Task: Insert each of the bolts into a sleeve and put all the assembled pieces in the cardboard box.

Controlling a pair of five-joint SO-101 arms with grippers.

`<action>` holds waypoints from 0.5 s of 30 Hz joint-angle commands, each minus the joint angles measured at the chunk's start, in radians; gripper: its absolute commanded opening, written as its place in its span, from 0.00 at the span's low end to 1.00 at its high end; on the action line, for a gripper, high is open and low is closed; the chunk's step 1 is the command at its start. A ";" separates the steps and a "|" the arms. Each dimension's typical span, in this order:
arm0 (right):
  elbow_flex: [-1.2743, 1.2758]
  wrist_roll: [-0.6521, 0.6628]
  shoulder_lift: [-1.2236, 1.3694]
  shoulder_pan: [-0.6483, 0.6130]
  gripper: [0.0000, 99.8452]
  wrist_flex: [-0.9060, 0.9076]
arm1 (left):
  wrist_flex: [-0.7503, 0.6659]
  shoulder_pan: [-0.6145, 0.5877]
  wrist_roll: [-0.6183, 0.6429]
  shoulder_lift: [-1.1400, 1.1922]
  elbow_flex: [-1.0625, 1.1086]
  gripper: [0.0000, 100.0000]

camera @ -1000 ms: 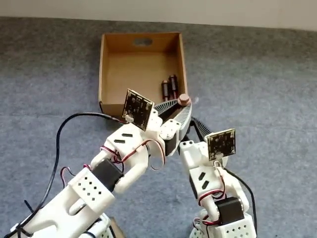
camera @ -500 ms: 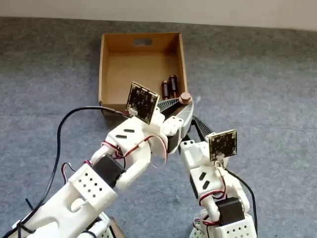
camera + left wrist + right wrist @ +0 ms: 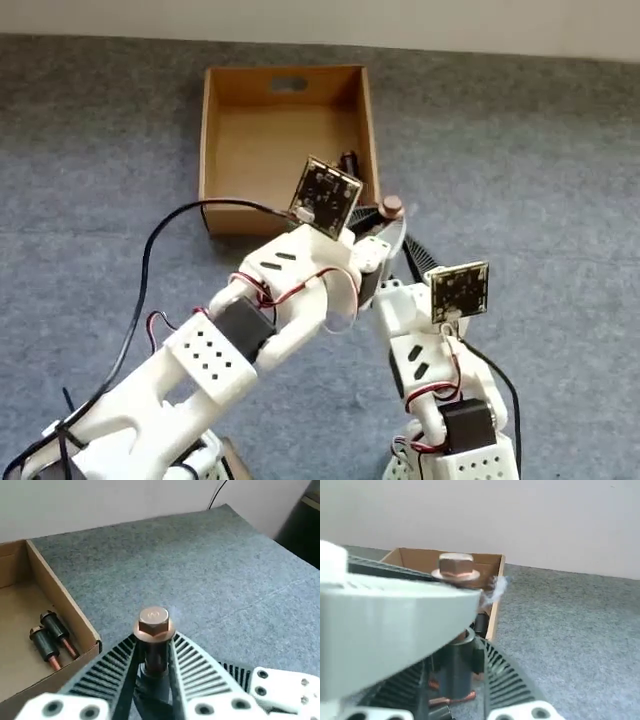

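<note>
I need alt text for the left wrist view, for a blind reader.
The left gripper holds an upright bolt between its fingers, above grey carpet. Beside it, two assembled pieces lie in a cardboard box.

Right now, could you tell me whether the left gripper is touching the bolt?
Touching. The left wrist view shows the left gripper closed on the bolt, with its fingers pressed against both sides just below the head.
</note>
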 commanded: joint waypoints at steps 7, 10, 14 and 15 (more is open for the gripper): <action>-0.019 -0.009 -0.021 0.018 0.01 0.004 | 0.127 0.007 -0.117 -0.007 -0.054 0.01; -0.019 -0.009 -0.021 0.018 0.01 0.004 | 0.133 0.008 -0.117 -0.008 -0.054 0.01; -0.019 -0.009 -0.021 0.018 0.01 0.004 | 0.133 0.008 -0.117 -0.008 -0.053 0.01; -0.019 -0.009 -0.021 0.018 0.01 0.004 | 0.133 0.008 -0.117 -0.008 -0.053 0.01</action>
